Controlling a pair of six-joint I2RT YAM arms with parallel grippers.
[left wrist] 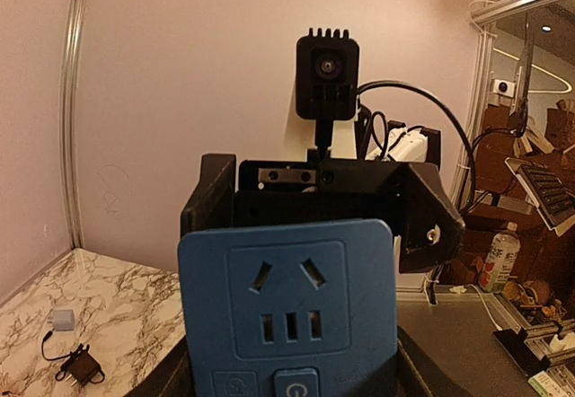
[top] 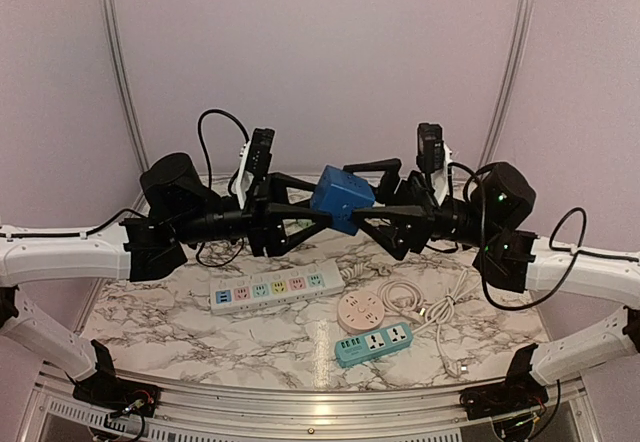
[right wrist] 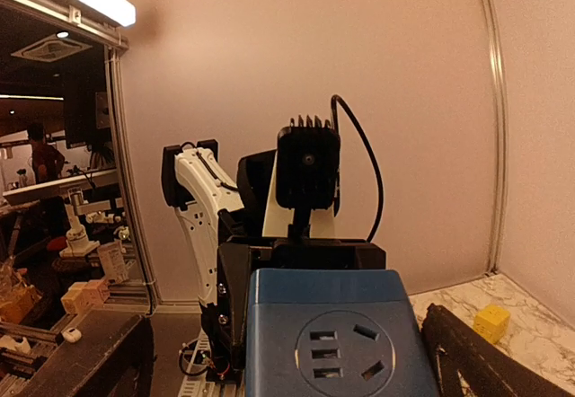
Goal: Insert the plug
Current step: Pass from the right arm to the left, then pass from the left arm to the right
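- Blue socket cube (top: 342,199) in mid-air between the two grippers, above the far part of the marble table (top: 170,337), tilted onto one corner in the top view.
- On the face towards the left wrist camera (left wrist: 287,312): a two-slot and slanted-slot outlet, three short slots below, two buttons along the bottom edge.
- On the face towards the right wrist camera (right wrist: 337,334): one round recessed outlet with several slots.
- Left gripper (top: 322,204) clamped on the cube, dark fingers (left wrist: 162,379) pressed to both its sides at the frame's bottom.
- Right gripper (top: 358,196) around the cube's other side; one finger (right wrist: 476,357) just beside the cube; jaws wide open, not gripping it.
- Lower part of the cube cut off in both wrist views.
- White cable (top: 400,292) coiled on the table right of the white power strip (top: 278,289), round socket (top: 361,312) and teal strip (top: 374,343); its plug end too small to make out.
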